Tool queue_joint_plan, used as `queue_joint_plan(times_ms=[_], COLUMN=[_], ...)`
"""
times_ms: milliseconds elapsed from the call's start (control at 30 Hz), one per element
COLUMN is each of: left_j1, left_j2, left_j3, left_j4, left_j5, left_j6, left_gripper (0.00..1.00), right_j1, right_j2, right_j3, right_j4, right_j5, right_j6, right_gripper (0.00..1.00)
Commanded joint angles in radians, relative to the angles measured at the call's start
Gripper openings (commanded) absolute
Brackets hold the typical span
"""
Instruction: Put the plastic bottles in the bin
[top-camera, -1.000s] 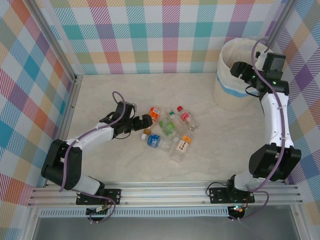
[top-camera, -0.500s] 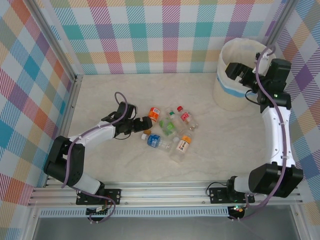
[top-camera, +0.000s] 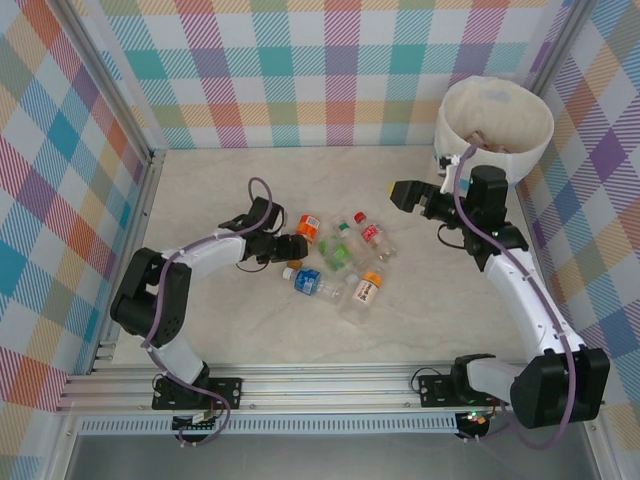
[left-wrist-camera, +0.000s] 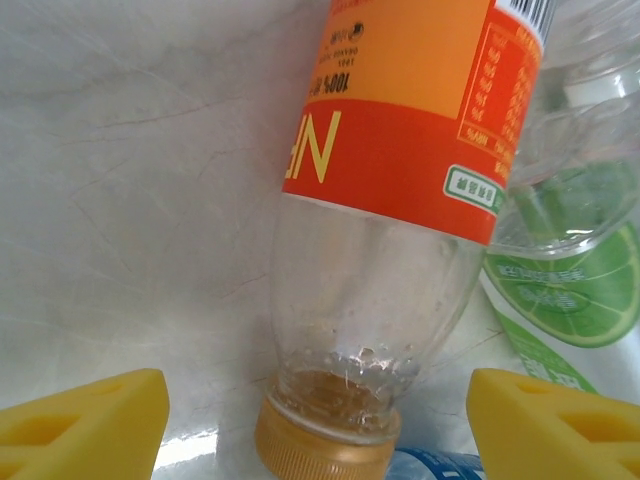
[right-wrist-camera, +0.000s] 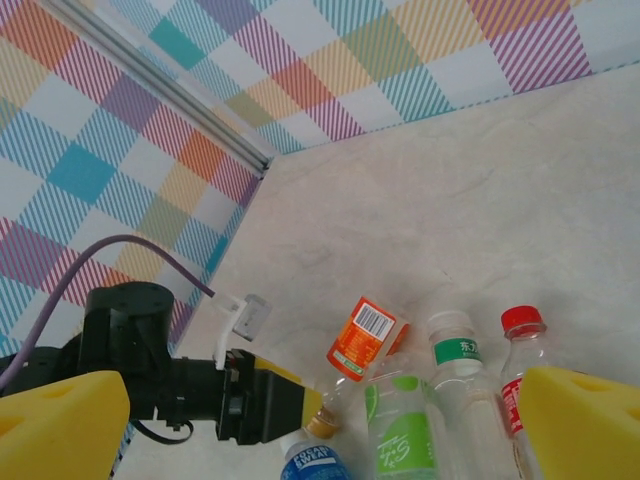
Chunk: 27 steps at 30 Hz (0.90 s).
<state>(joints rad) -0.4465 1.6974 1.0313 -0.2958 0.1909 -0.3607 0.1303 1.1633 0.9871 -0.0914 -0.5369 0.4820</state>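
Bottles (top-camera: 340, 258) of clear plastic with coloured labels and caps lie on their sides in a loose cluster near the middle of the pale marbled tabletop (top-camera: 200, 190), most of them touching a neighbour. At the cluster's left edge is the bottle with an orange-and-red label and a gold cap (left-wrist-camera: 400, 120). The left hand (top-camera: 293, 246) is down at tabletop level with its yellow fingers (left-wrist-camera: 85, 420) apart, one on each side of that bottle's neck and cap. Bare tabletop shows between each finger and the plastic, so nothing is clamped. Just beside it, on its right in the left wrist view, lies a bottle with a green lime label (left-wrist-camera: 560, 300), and a blue-labelled bottle (top-camera: 308, 282) lies close below the gold cap in the top view. Further right are a bottle with a red cap and red label (top-camera: 370, 233), a white-capped one (right-wrist-camera: 455, 340) between it and the orange-labelled one, and an orange-capped bottle (top-camera: 370, 284) at the near side. The large round cream-white bin (top-camera: 447, 130) stands in the far right corner, well apart from the cluster — a few things lie inside it, too small to tell what. The right hand (top-camera: 402, 192) hangs above the tabletop between the cluster and the bin, its fingers spread wide with nothing between them.
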Motion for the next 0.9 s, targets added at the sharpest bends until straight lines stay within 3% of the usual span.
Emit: queue_joint_plan(times_ms=[0, 133, 467, 700, 867], left_j1=[-0.026, -0.04, -0.041, -0.04, -0.04], left_j2=[0.028, 0.073, 0.183, 0.19, 0.15], left_j3=[0.026, 0.039, 0.128, 0.13, 0.11], left_j4=[-0.024, -0.012, -0.041, -0.03, -0.018], left_j5=[0.014, -0.015, -0.092, -0.077, -0.088], left_j6=[0.047, 0.073, 0.105, 0.11, 0.126], left_gripper=[0.78, 0.76, 0.55, 0.41, 0.22], right_j1=[0.003, 0.011, 0.04, 0.065, 0.09], right_j2=[-0.024, -0.017, -0.003, 0.042, 0.068], right_j3=[-0.052, -0.048, -0.048, -0.028, -0.012], right_j4=[0.186, 0.178, 0.144, 0.147, 0.135], right_j5=[0.066, 0.051, 0.071, 0.078, 0.093], right_j6=[0.115, 0.155, 0.139, 0.138, 0.136], right_gripper=[1.0, 1.0, 1.0, 1.0, 1.0])
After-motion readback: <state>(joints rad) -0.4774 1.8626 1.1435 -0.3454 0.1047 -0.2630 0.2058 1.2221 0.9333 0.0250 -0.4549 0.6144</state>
